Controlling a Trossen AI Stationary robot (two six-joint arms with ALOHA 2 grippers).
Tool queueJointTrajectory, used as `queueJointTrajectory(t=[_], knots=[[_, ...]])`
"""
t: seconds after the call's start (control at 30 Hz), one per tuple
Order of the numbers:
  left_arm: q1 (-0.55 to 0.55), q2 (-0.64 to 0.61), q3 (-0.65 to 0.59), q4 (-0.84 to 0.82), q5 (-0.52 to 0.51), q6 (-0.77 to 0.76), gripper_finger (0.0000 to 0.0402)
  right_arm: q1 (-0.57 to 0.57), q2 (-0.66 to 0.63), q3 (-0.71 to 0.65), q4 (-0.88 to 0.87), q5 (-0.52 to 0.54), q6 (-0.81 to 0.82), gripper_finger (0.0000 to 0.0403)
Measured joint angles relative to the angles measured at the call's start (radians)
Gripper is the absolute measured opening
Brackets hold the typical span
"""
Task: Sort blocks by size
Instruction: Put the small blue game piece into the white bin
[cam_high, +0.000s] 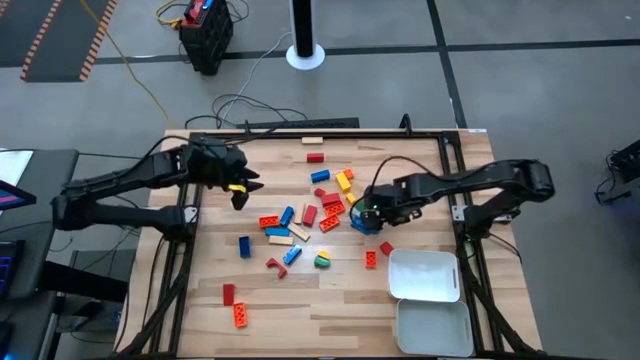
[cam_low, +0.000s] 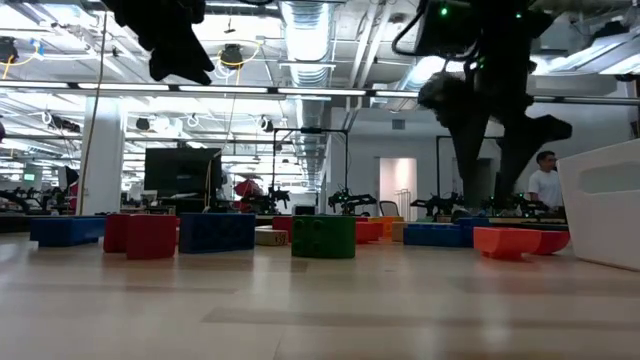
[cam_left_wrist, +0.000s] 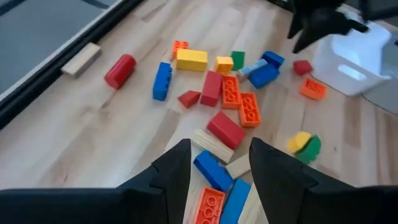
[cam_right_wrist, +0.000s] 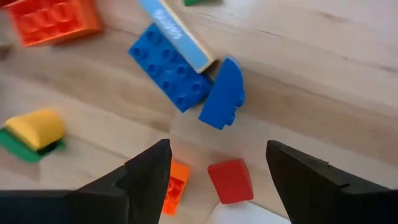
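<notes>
From above, the blocks (cam_high: 305, 215) lie scattered over the middle of the wooden table (cam_high: 330, 320), with a few strays at lower left and a tan one near the top edge. The left gripper (cam_high: 238, 190) hangs at centre left of the frame, just left of the pile; the right gripper (cam_high: 365, 212) sits at the pile's right edge, over blue pieces. Two white trays (cam_high: 425, 275) rest at lower right

At table height, red, blue and green blocks (cam_low: 322, 237) line the middle of the frame, an orange one further right. The right arm (cam_low: 490, 110) comes down at upper right, above that orange brick

In the left wrist picture, the left gripper (cam_left_wrist: 219, 163) has its fingers (cam_left_wrist: 177, 168) apart with nothing between them, above a blue brick (cam_left_wrist: 211, 171) and an orange brick (cam_left_wrist: 208, 205) at bottom centre

In the right wrist picture, the right gripper (cam_right_wrist: 217, 168) stands wide apart and empty; a blue studded brick (cam_right_wrist: 168, 74) and a rounded blue piece (cam_right_wrist: 224, 93) lie mid-frame, a small red block (cam_right_wrist: 230, 180) between the fingers
</notes>
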Motion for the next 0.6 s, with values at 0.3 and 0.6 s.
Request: queueJointTrajectory(t=[0.3,0.6], knots=[[0.064,0.012,-0.002,-0.003,0.056,0.123,0.0156,0.031,0.097,0.000,0.020,0.090,0.120,0.0290],[0.070,0.057,-0.002,0.041,0.076,0.133,0.0156,0.007,0.194,0.002,0.102,0.100,0.079,0.0290]])
